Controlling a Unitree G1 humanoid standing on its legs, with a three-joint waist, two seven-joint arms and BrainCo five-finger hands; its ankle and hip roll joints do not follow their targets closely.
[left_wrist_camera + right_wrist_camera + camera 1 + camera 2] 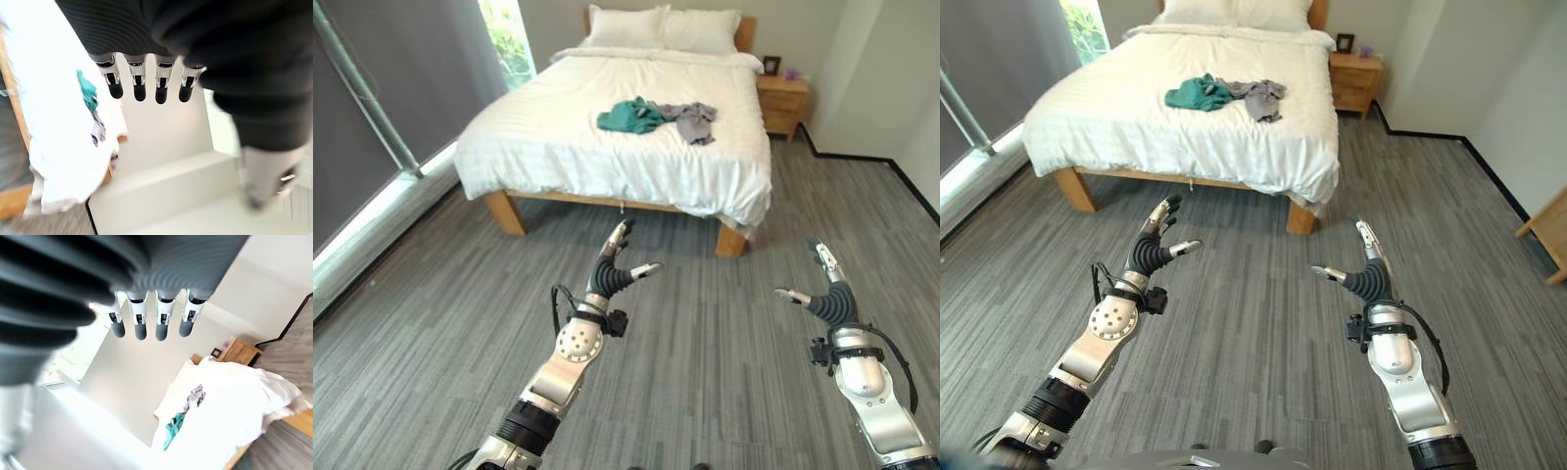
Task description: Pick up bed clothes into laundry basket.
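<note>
A green garment [630,116] and a grey garment [693,119] lie crumpled side by side on the white bed [558,147], well ahead of me. In the wrist views the same green garment [172,428] and grey garment [195,395] appear on the sheet. My left hand [610,270] is raised over the floor short of the bed's foot, fingers straight and spread, holding nothing. Over the floor further right, my right hand [825,287] is also raised, open and empty. Both hands are far from the clothes.
Two white pillows [661,27] rest at the wooden headboard. A wooden nightstand [782,101] stands to the bed's right by the wall. A window with a grey curtain [401,78] runs along the left. Grey plank floor [705,333] stretches between me and the bed.
</note>
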